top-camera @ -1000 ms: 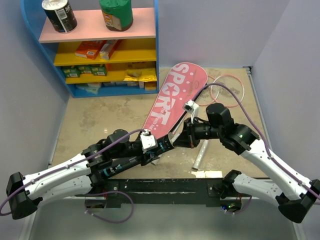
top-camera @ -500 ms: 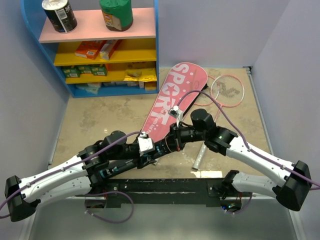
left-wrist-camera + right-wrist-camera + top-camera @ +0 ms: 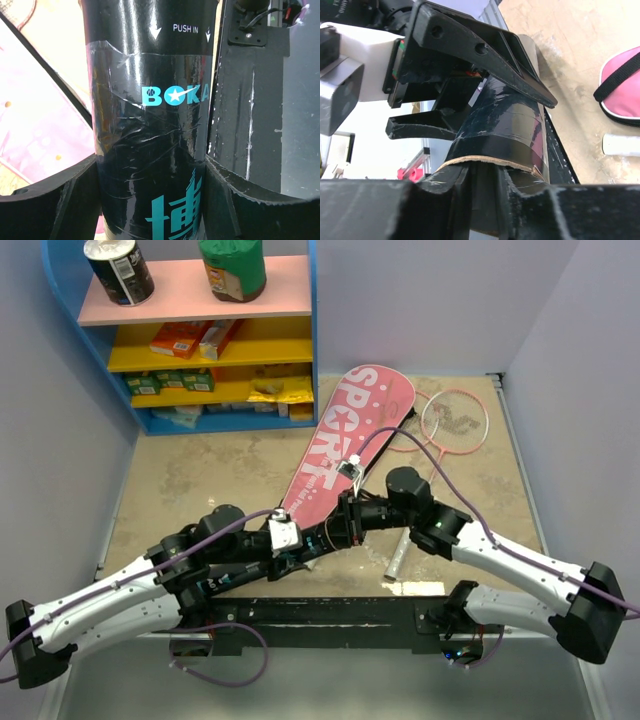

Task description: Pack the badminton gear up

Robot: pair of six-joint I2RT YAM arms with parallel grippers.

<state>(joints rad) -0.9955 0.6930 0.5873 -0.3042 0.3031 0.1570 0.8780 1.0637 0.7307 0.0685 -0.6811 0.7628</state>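
The long black tube with teal letters (image 3: pixel 150 115) is held near the front edge of the table, where the two arms meet. The left gripper (image 3: pixel 306 540) is clamped on it, with one black finger (image 3: pixel 55 195) pressed to each side. White words on the tube say "PUSH IN" (there is a little arrow on each side of them).

The right gripper (image 3: pixel 342 524) is right at one end of the tube. Its fingers (image 3: pixel 440 200) look very dark and close up, and they are a little apart.

The big pink racket-shaped cover with white "SPORT" on it (image 3: pixel 345 435) lies flat in the middle of the table, with its thin end near the grippers. The thin pink-framed rackets (image 3: pixel 455 420) lie beside its wide end, far from the arms.

A blue shelf with pink and yellow boards (image 3: pixel 312 330) stands at the back left.
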